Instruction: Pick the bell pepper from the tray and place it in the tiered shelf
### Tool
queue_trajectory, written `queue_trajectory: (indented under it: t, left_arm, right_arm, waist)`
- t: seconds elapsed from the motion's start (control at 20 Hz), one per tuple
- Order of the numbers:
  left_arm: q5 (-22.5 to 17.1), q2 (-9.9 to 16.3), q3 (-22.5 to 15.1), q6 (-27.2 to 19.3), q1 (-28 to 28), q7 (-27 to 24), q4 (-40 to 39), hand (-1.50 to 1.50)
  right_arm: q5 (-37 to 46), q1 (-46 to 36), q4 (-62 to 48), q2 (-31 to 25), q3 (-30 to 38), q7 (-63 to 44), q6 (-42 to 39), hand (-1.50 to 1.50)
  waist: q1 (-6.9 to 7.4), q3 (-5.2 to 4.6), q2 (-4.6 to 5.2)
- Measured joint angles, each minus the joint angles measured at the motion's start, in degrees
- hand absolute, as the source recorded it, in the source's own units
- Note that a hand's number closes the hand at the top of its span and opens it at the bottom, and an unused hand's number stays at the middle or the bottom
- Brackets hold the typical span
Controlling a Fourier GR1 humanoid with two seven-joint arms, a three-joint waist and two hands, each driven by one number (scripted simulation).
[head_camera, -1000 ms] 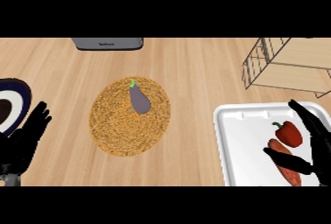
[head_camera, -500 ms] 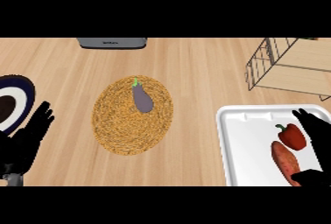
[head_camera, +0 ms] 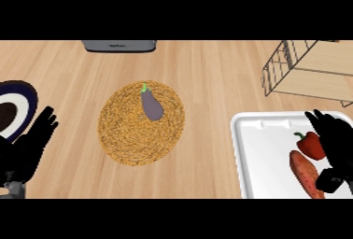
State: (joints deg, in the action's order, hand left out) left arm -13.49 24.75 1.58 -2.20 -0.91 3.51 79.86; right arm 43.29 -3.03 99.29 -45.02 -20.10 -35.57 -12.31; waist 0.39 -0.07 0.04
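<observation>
Right hand (head_camera: 335,140) spread over white tray (head_camera: 265,154), fingers straight, just beside red bell pepper (head_camera: 311,144) lying against sweet potato (head_camera: 307,175). Probably light, hollow, smooth-skinned and slippery; best wrapped around the broad body, not the stem. Tiered shelf (head_camera: 310,70) well beyond. Left hand (head_camera: 31,149) resting, relaxed, at desk's left edge.

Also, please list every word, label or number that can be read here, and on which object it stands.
Grey appliance at the counter's far edge: a small dark marking on its front, too blurred to read.
No readable text shows on anything else in the head view.
</observation>
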Motion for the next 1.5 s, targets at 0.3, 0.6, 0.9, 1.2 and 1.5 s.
queue_trajectory:
  t: [0.3,0.6,0.9,1.2,1.5]
  left_arm:
    - [2.1,-1.8,1.2,0.3,-0.8,0.8,1.5,0.0]
    - [3.8,-3.0,2.8,2.1,0.1,-0.6,-1.1,0.0]
    - [5.2,-4.3,3.9,2.1,0.1,1.5,1.1,0.0]
    - [6.1,-4.9,5.2,3.7,0.1,0.5,0.0,0.0]
    - [6.8,-5.2,6.0,4.3,0.5,0.9,0.5,0.0]
  right_arm:
    - [4.7,-2.0,-5.7,4.3,2.0,3.4,-2.3,-1.5]
    - [9.0,-2.9,-13.1,6.7,5.4,9.1,-1.2,-1.5]
    - [13.6,-4.0,-20.0,8.9,8.4,15.5,2.7,-1.5]
    - [16.7,-7.3,-28.2,10.5,10.8,21.1,4.8,-1.5]
    - [18.9,-9.7,-33.6,12.4,12.6,22.8,5.1,1.5]
  waist:
    - [-0.16,0.06,-0.04]
    - [-0.25,0.0,-0.05]
    - [-0.23,-0.35,-0.23]
    - [-0.18,-0.58,-0.29]
    - [-0.16,-0.87,-0.4]
